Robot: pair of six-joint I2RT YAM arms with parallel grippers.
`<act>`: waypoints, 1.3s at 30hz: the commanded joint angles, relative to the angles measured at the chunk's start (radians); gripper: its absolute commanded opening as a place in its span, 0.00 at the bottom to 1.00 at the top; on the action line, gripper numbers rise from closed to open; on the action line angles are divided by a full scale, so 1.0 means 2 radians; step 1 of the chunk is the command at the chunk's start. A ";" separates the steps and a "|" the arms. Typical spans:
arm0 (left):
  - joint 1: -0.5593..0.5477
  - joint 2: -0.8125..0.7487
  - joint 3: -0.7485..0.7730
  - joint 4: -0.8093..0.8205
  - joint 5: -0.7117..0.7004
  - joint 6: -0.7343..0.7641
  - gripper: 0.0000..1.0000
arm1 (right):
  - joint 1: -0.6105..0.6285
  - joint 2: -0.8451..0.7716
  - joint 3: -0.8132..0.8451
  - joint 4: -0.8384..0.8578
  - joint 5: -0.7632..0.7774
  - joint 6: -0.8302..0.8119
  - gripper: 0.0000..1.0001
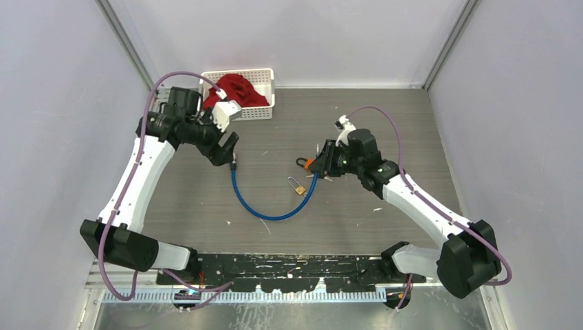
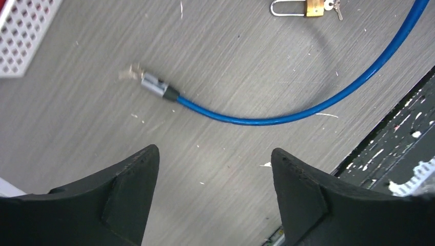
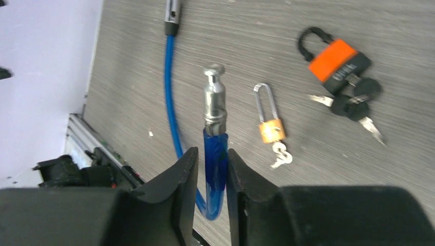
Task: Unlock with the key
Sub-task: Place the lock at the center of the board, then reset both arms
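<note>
- Top external view: the left gripper hangs over the table near the white basket, which holds a red cloth. Its jaws stand apart, just above one end of the blue cable.
- The cable curves in a U toward the right gripper, which is at its other end. The brass padlock lies inside the curve, and the orange padlock lies just beside the right gripper.
- Left wrist view: the left gripper is spread wide with nothing between its fingers. Beyond them the blue cable slopes down to the table, ending in a metal ferrule. The brass padlock, with a small key at its body, sits at the top edge.
- Right wrist view: the right gripper is clamped on the blue cable just below its metal pin, which points away from the fingers.
- The brass padlock lies near the pin with the small key in it. The orange padlock lies further right, with black-headed keys at its body.
</note>
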 commanded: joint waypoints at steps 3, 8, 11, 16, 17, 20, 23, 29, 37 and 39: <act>0.007 0.016 0.032 -0.017 -0.049 -0.066 0.87 | -0.036 -0.034 -0.015 -0.086 0.022 -0.030 0.76; 0.038 0.017 0.013 0.012 -0.057 -0.094 0.94 | -0.044 -0.075 -0.027 -0.099 0.087 -0.038 1.00; 0.072 0.000 -0.028 0.063 -0.046 -0.109 0.95 | -0.045 -0.093 -0.025 -0.094 0.166 -0.036 1.00; 0.140 -0.023 -0.142 0.201 -0.038 -0.143 0.97 | -0.047 -0.114 -0.062 -0.025 0.364 -0.026 1.00; 0.153 -0.025 -0.170 0.230 -0.037 -0.151 0.97 | -0.047 -0.116 -0.074 -0.008 0.392 -0.026 1.00; 0.180 -0.028 -0.257 0.332 -0.039 -0.174 0.97 | -0.048 -0.113 -0.122 0.069 0.526 -0.049 1.00; 0.196 -0.027 -0.351 0.459 -0.036 -0.196 0.98 | -0.062 -0.097 -0.176 0.186 0.583 -0.110 1.00; 0.196 -0.018 -0.500 0.679 -0.026 -0.236 0.99 | -0.129 -0.025 -0.222 0.322 0.602 -0.166 1.00; 0.196 -0.001 -0.543 0.823 -0.024 -0.283 0.99 | -0.163 0.072 -0.301 0.560 0.528 -0.234 1.00; 0.196 0.011 -0.543 0.848 -0.034 -0.295 0.99 | -0.166 0.099 -0.297 0.595 0.499 -0.252 1.00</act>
